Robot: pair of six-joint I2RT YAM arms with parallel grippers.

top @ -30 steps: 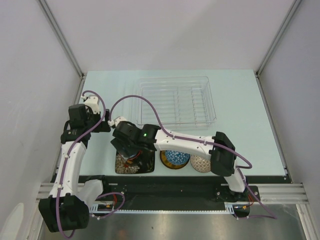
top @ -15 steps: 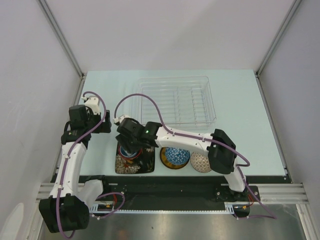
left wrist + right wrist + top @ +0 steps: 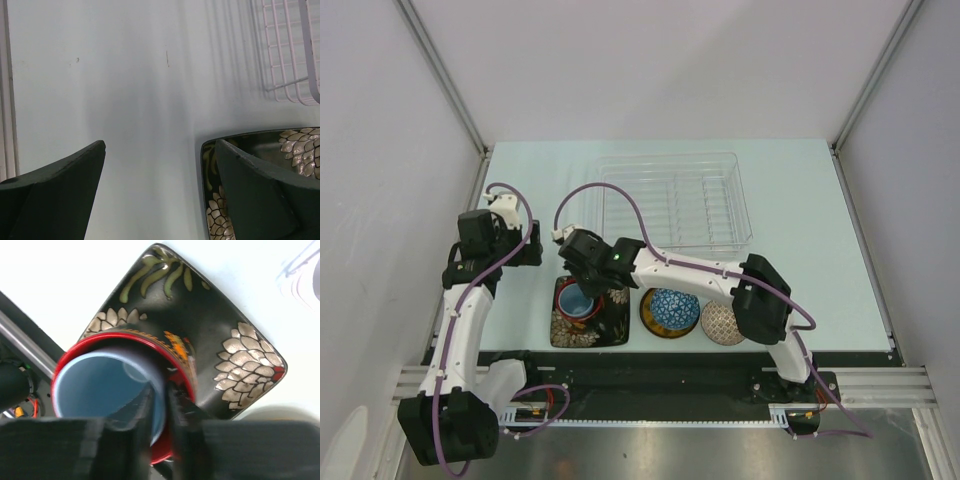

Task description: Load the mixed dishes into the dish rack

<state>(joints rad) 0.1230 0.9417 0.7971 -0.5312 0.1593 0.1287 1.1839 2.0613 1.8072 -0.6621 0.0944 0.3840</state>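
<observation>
While dish rack (image 3: 668, 158) sits upper centre of top view, black sq. plate (image 3: 612, 328) lies lower left w/ red-lined mug (image 3: 177, 352) on it, pale blue cup (image 3: 95, 385) nested inside. R gripper (image 3: 161, 390) pinches cup rim; L gripper (image 3: 160, 143) spread wide.

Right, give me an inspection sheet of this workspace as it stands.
Surface: pale green tabletop, no spills seen.
Job's things: white wire dish rack, no dishes in it; pale blue cup nested in dark red-lined mug on black square floral plate; blue patterned bowl on yellow round saucer; brownish patterned bowl beside them.
Clutter: nothing seen.
Grippers: left gripper open, over the tabletop by the plate's corner; right gripper closed on the cup's rim.
Cables: purple cables loop above both arms.
Surroundings: white enclosure walls, metal rail at near edge.
</observation>
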